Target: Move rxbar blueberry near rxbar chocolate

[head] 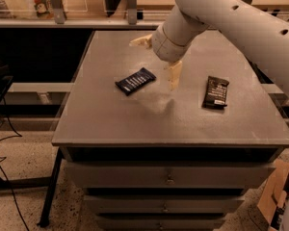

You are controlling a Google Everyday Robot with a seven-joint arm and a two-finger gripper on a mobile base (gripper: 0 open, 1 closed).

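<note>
Here we see the rxbar blueberry (136,81) lying flat and askew, left of the middle of the counter (111,124). It is well apart from the rxbar chocolate (216,92), which lies flat toward the right side. Between them, nearer the blue bar, our gripper (153,64) hangs above the counter, fingers spread wide and holding nothing. Drawers (168,177) sit below the counter's front edge.
</note>
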